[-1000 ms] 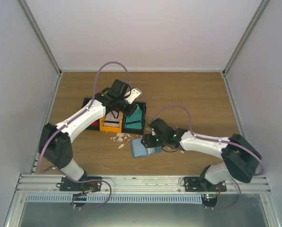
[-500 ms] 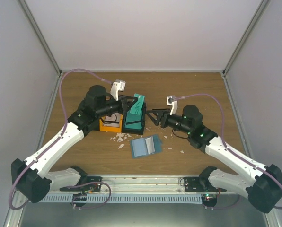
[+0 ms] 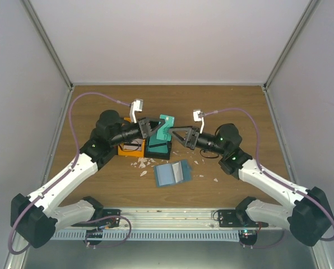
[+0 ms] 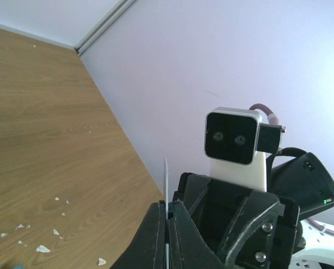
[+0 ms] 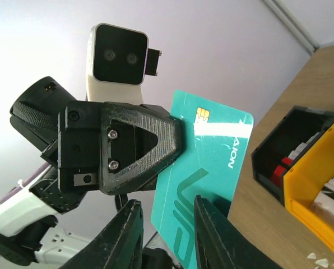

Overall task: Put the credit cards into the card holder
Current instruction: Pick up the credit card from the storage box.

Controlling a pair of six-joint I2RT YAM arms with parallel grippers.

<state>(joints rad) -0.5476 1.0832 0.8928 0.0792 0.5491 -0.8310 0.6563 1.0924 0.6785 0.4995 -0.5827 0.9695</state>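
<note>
Card [image 5: 212, 168], teal: bottom cut off; L fingers [image 5: 139, 145] hide one edge.

Wood-grain surface [image 3: 234, 112], warm brown, smooth with a low sheen. The teal chip card [image 5: 212, 185] reads as smooth plastic with a satin finish, and a metallic gold chip [image 5: 202, 114] sits near its top. The left jaws on it are matt black plastic, ribbed with fine layered lines, with small metal screws [image 5: 112, 134] set in. Lower centre of the top view, the card holder [image 3: 171, 174] is dusty blue and matt. The bins [image 3: 128, 150] are hard orange and black plastic. The bottom rail [image 3: 172, 214] is brushed metal.
</note>
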